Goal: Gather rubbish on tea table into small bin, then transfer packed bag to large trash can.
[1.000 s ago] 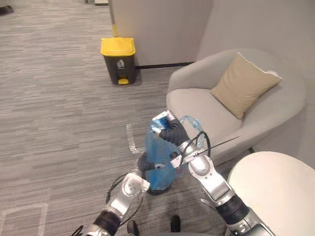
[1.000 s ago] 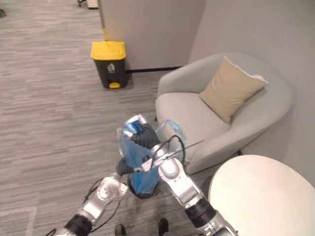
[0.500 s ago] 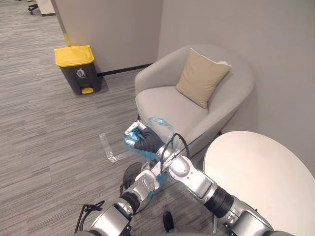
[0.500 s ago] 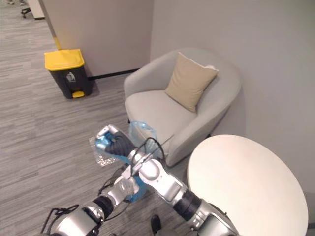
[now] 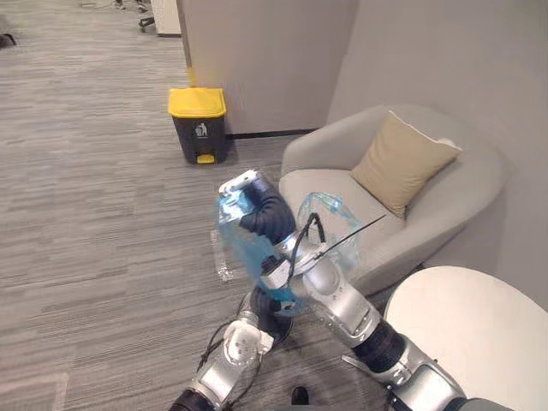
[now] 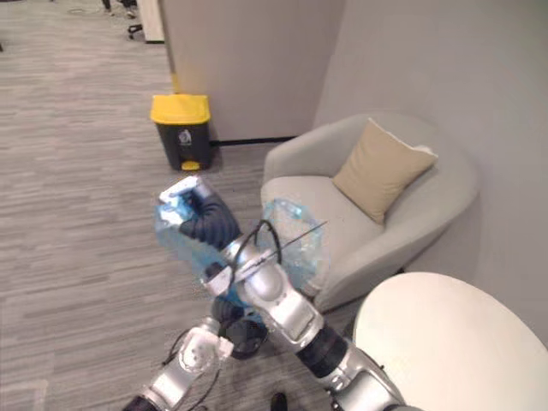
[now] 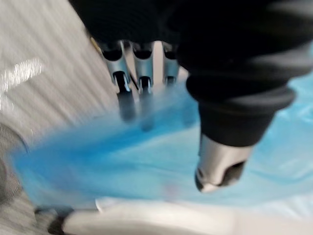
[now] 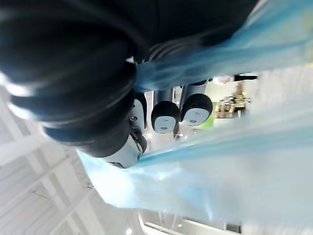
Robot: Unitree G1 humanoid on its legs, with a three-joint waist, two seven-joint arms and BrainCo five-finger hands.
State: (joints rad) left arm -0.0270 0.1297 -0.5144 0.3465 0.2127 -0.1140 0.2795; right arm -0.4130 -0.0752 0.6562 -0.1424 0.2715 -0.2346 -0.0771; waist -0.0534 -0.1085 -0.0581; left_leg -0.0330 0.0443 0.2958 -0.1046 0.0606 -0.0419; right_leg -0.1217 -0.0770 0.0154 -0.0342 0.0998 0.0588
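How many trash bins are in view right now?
2. A yellow-lidded bin stands by the wall; a small dark bin sits on the floor, partly hidden under the blue bag.

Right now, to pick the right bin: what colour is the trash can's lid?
Yellow lid, left eye view.

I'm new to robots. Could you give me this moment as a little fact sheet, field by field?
setting: grey armchair with tan cushion, white round table
right hand: raised, curled round the blue bag
left hand: low, straight fingers against the bag
small bin: dark, beneath the bag
large trash can: yellow lid shut, well apart from the bag
stage: bag not yet in the large can
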